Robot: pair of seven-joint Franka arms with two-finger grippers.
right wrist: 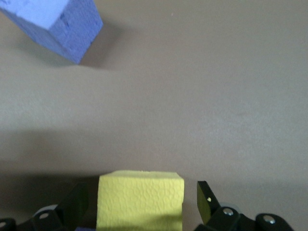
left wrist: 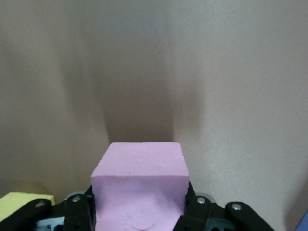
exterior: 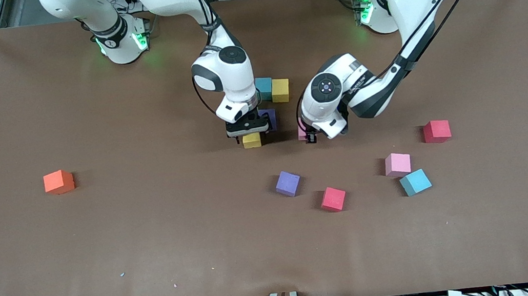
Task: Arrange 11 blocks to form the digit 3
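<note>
So the brown table has loose blocks scattered around: orange block toward the right arm's end, red block toward the left arm's. The left gripper is clamped on a pink block. The right gripper has its fingers spread either side of a yellow block (clear gaps, not gripping), beside a purple block.

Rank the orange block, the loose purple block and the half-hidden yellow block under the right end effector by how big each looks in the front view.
1. Orange block and loose purple block: they look about alike, so no ranking between them.
2. Yellow block under the right end effector: looks smallest, only because the end effector covers part of it.
</note>
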